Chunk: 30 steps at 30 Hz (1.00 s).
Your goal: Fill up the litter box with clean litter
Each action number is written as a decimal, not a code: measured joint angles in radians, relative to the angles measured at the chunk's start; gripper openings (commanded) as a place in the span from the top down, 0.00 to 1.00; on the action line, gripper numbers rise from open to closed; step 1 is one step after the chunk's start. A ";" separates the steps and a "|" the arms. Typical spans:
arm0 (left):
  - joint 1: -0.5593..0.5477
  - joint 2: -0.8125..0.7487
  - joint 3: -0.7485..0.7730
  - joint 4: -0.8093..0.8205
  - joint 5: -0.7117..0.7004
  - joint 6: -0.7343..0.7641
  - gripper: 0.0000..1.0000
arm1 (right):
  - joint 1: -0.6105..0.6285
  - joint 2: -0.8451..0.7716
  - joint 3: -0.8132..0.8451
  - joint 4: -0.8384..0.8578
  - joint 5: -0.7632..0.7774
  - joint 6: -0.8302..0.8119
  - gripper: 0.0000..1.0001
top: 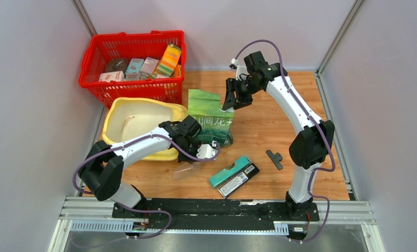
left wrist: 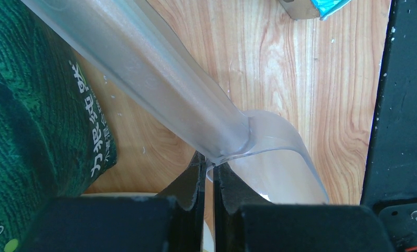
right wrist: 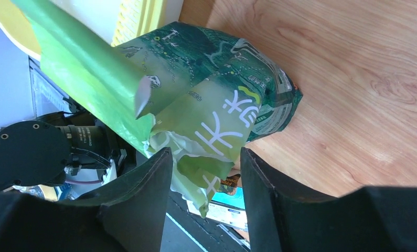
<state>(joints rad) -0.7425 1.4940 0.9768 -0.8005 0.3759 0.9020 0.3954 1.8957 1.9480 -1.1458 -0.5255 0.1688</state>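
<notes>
While litter box (top: 143, 118) is recorded at far left of table (top: 279, 126), just before red basket (top: 135, 58), left arm is laid across it | green bag (top: 212, 116) stood just beside | left gripper (left wrist: 209, 167) clamped on translucent scoop (left wrist: 159, 79) | right gripper (right wrist: 203, 157) jaws set apart astride bag's top.

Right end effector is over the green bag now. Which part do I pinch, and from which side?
Pinch the crumpled top flap of the green bag, coming down from above. The bag looks upright, its body too broad for the jaws; the flap is thin film sitting between the open fingers of the right end effector. Close across its flat faces.
</notes>
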 measured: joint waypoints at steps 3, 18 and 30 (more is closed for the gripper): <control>0.002 0.000 0.000 -0.007 0.000 0.000 1.00 | 0.000 0.000 -0.010 0.000 0.015 0.003 0.50; 0.003 0.000 0.000 -0.021 0.008 0.000 1.00 | 0.104 -0.049 -0.110 -0.034 0.235 -0.041 0.26; 0.003 0.000 0.000 -0.008 0.006 -0.012 1.00 | 0.167 -0.065 -0.073 -0.005 0.732 -0.105 0.22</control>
<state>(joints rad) -0.7391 1.4944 0.9768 -0.8089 0.3820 0.8902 0.5625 1.8305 1.8751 -1.1503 0.2062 0.0639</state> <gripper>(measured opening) 0.081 0.772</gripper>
